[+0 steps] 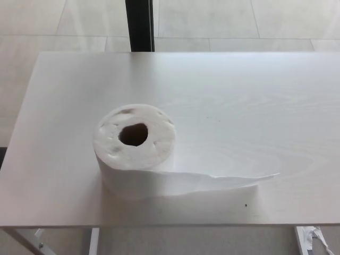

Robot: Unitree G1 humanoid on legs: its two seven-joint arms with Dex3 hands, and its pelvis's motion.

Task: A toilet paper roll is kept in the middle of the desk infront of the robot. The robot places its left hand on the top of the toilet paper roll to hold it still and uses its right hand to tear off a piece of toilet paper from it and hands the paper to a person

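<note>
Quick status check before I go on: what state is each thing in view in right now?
toilet paper roll: standing on end on the desk, core hole facing up, untouched.
loose tail of paper: unrolled, standing on its long edge on the desk to the roll's right, still attached.
desk: holds only the roll.
left hand: not in view.
right hand: not in view.

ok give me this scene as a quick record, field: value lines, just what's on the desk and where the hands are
surface: white desk, seen from above
main object: toilet paper roll, standing on end, hollow core facing up
roll position: left of the desk's centre, toward the near edge
loose paper: tail unrolled from the roll's side, standing on its long edge on the desk, trailing toward the robot's right
tail end: ragged edge
left hand: not in view
right hand: not in view
person: none visible
task stage: roll untouched, nothing torn off yet
</note>
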